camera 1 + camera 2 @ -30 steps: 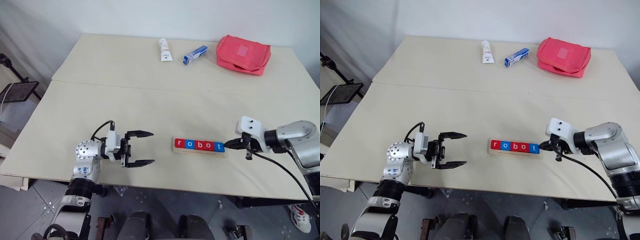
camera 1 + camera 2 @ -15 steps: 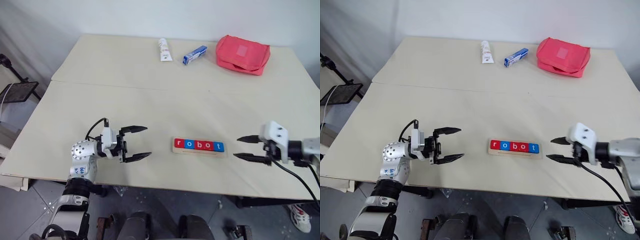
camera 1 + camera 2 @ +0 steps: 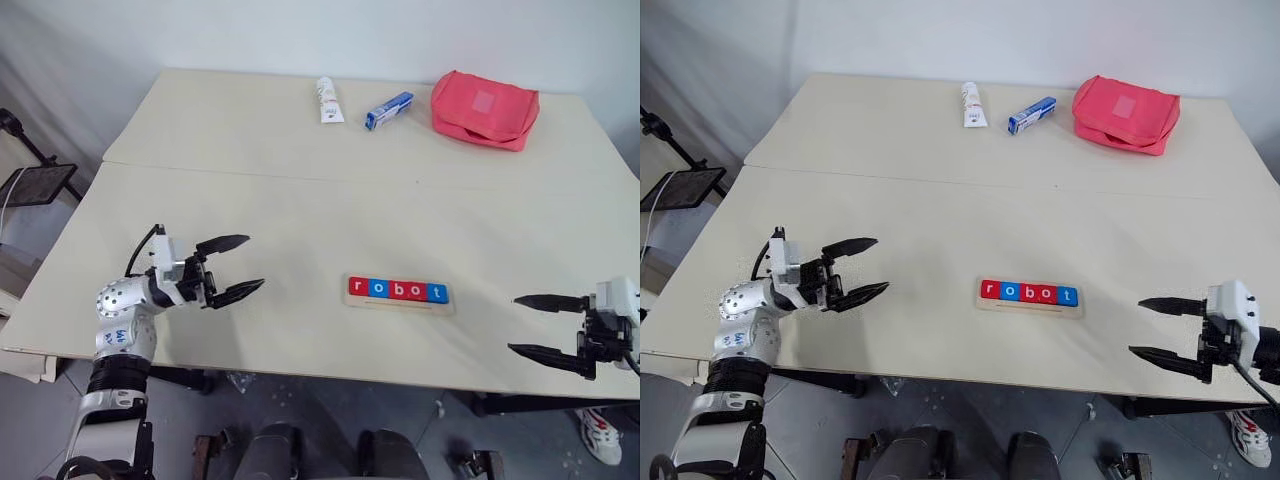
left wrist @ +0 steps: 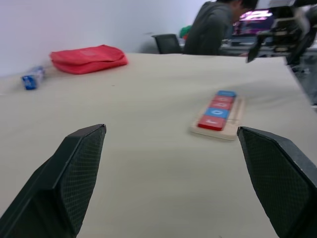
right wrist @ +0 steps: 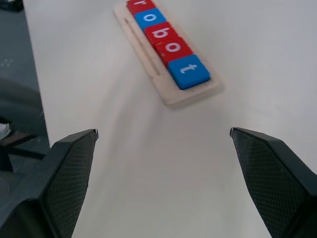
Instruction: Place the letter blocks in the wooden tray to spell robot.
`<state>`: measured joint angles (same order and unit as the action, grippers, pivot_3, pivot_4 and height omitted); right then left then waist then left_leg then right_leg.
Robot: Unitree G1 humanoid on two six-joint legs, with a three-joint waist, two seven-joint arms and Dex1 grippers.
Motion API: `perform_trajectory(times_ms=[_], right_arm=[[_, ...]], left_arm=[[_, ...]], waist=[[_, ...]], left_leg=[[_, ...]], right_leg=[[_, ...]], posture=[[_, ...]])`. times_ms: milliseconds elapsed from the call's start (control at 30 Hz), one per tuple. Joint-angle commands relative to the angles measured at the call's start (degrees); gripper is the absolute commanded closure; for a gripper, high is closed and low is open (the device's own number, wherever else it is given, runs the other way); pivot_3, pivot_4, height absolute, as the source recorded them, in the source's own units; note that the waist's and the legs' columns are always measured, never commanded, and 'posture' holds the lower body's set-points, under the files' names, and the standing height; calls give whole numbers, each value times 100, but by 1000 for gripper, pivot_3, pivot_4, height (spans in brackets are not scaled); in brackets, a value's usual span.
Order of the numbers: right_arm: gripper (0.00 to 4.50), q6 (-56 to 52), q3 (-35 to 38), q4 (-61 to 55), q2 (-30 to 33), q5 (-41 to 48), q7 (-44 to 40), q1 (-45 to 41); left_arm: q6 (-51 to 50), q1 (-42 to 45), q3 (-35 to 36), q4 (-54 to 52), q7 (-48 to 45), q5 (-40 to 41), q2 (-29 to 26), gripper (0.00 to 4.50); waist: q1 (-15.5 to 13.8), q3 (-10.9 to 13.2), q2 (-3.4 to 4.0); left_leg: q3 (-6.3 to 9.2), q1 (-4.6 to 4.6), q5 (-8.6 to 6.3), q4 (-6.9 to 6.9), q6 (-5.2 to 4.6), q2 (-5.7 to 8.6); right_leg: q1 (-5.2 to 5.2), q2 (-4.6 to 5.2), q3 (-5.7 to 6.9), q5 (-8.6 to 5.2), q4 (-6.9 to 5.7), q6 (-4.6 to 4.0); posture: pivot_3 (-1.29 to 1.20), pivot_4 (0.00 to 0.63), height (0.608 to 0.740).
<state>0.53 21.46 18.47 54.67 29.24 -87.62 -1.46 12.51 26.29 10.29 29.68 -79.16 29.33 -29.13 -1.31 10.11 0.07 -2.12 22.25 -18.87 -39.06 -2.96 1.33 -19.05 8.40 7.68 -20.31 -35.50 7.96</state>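
Observation:
The wooden tray (image 3: pixel 450 300) lies near the table's front edge, right of centre. The letter blocks (image 3: pixel 398 290) sit in it side by side, red, blue, red, red, blue, reading r o b o t. In the right wrist view the same letter blocks (image 5: pixel 167 41) and wooden tray (image 5: pixel 168 94) lie ahead of the fingers. My left gripper (image 3: pixel 238 267) hovers open and empty at the front left, well left of the tray. My right gripper (image 3: pixel 528 324) is open and empty at the front right, off the tray's right end.
At the back of the table lie a white tube (image 3: pixel 328 99), a blue-and-white box (image 3: pixel 389 109) and a red pouch (image 3: pixel 486 108). A seam (image 3: pixel 300 173) crosses the tabletop. A person (image 4: pixel 214 27) sits beyond the table in the left wrist view.
My right gripper, shut at the tray's right end a second ago, has opened and drawn back to the right. My left gripper has moved left, away from the tray.

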Motion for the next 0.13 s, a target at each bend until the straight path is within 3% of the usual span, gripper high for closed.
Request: perform_trajectory(times_ms=[33,133], right_arm=[[31,134,213,204,-9,280,-388,-178],[31,200,169,361,32,242,-270,-294]], left_arm=[[-92,-62,45,-184,-319,159,-71,0],[-139,-18,82,-142,-461,196,-18,0]], waist=[[2,0,0],[2,0,0]], left_leg=[[0,0,0,0,0,0],[0,0,0,0,0,0]], right_leg=[[0,0,0,0,0,0],[1,0,0,0,1,0]], posture=[[0,150,740],[0,150,740]])
